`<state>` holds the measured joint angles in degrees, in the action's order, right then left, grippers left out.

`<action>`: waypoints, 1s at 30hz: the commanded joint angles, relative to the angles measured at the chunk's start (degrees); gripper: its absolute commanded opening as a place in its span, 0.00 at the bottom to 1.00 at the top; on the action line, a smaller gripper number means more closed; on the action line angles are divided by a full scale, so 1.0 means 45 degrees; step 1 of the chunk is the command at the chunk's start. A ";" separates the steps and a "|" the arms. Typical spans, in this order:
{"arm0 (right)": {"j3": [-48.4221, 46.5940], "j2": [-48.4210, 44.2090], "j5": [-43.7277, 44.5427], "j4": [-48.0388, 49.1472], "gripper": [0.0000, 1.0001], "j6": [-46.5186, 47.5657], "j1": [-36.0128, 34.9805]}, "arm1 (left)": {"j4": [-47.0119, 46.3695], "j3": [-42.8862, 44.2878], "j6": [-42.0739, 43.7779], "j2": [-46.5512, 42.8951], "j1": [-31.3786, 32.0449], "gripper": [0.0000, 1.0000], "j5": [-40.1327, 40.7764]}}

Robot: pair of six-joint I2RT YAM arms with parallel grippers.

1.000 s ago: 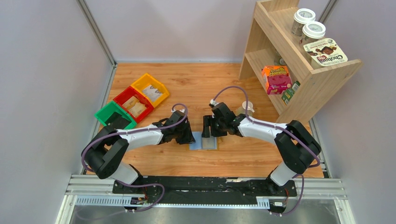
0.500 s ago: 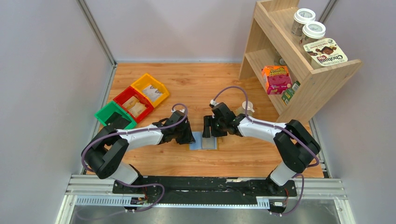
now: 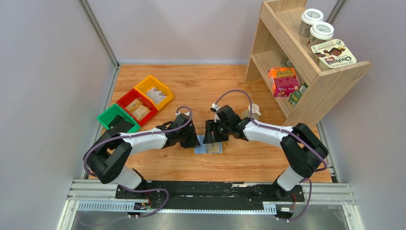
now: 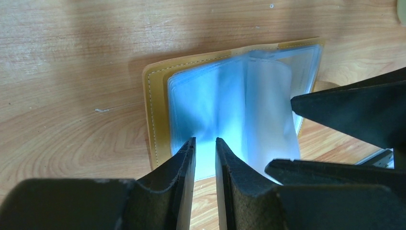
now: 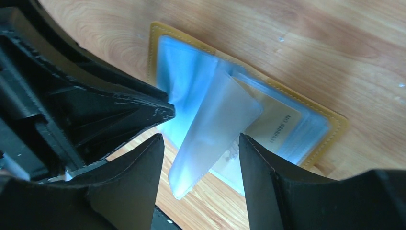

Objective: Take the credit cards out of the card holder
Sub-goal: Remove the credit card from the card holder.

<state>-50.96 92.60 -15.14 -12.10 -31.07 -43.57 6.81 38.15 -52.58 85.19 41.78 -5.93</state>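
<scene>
The mustard-yellow card holder (image 3: 214, 149) lies open on the wooden table, its clear blue-tinted sleeves fanned out (image 4: 155, 110). My left gripper (image 4: 205, 140) sits over its left half with the jaws a narrow gap apart, and nothing is gripped between them (image 3: 195, 142). My right gripper (image 5: 198, 139) is open and straddles one raised sleeve leaf (image 5: 215, 129) without touching it (image 3: 211, 138). One of the credit cards (image 5: 282, 125), pale with a printed number, lies inside a sleeve on the holder's right half. Any other cards are hidden by the sleeves.
Green (image 3: 117, 120), red (image 3: 137, 106) and yellow (image 3: 154, 91) bins with tan packets stand at the left. A wooden shelf (image 3: 306, 72) with cups and boxes rises at the right. A small cup (image 3: 253, 110) stands behind the right arm. Walls close both sides.
My right gripper has shifted a little left and down over the holder, and its jaws have narrowed slightly. The left gripper has not moved.
</scene>
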 commanded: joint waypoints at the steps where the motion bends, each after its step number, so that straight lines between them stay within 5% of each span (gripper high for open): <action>1: -0.0335 -0.0166 -0.1283 0.1202 0.61 -0.0010 -0.0161 | 0.0089 -0.0333 0.0044 0.0093 -0.0027 0.30 -0.0048; 9: -0.0745 0.0164 -0.2378 0.2121 0.64 -0.0283 -0.0356 | -0.0946 -0.1387 -0.0737 -0.1253 -0.0027 0.31 0.0710; 16: -0.1077 0.1374 -0.3042 0.2939 0.68 -0.0693 -0.0532 | -0.1435 -0.3455 -0.2006 -0.4396 -0.0027 0.34 0.2236; 25: -0.1878 0.2314 -0.3199 0.2360 0.75 -0.0655 -0.0552 | -0.1005 -0.4709 -0.2048 -0.8438 -0.0027 0.41 0.3545; 30: -0.2191 0.1475 -0.2556 0.1519 0.75 -0.0050 -0.0494 | -0.1433 -0.4377 -0.1656 -0.8677 -0.0026 0.48 0.3040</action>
<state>-57.84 102.78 -28.32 -2.96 -33.43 -45.74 2.24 16.95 -61.34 46.19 41.76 8.10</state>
